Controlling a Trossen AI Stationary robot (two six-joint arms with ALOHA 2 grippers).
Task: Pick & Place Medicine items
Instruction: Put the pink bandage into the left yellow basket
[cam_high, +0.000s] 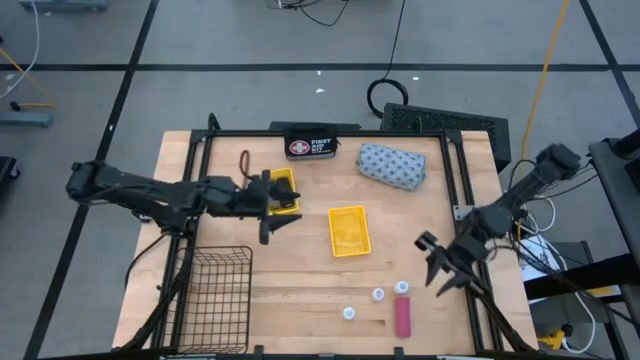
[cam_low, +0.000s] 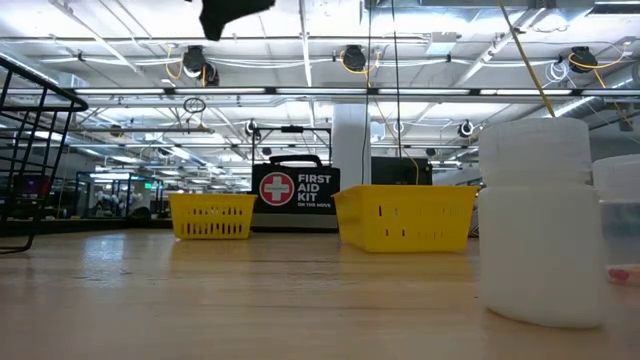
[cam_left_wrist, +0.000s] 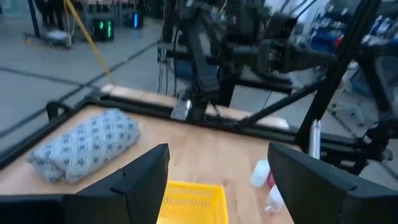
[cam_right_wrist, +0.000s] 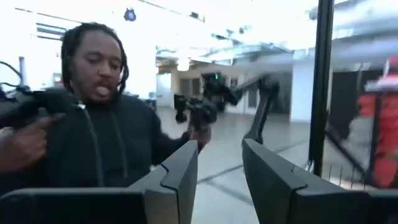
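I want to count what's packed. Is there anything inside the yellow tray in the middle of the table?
Empty. From above, the middle yellow tray shows only its bare yellow floor; the pink bar lies outside on the table.

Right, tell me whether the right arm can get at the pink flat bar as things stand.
Probably yes. The right gripper hangs open beside the pink flat bar, with only bare table between them. The small white containers sit close by, so a careless approach might nudge them.

The high view looks straight down on the whole bench. The low view sits at bench height near the front edge — close to a white container — facing the First Aid case at the back edge, which both views share. Each wrist view looks out past its own fingers.
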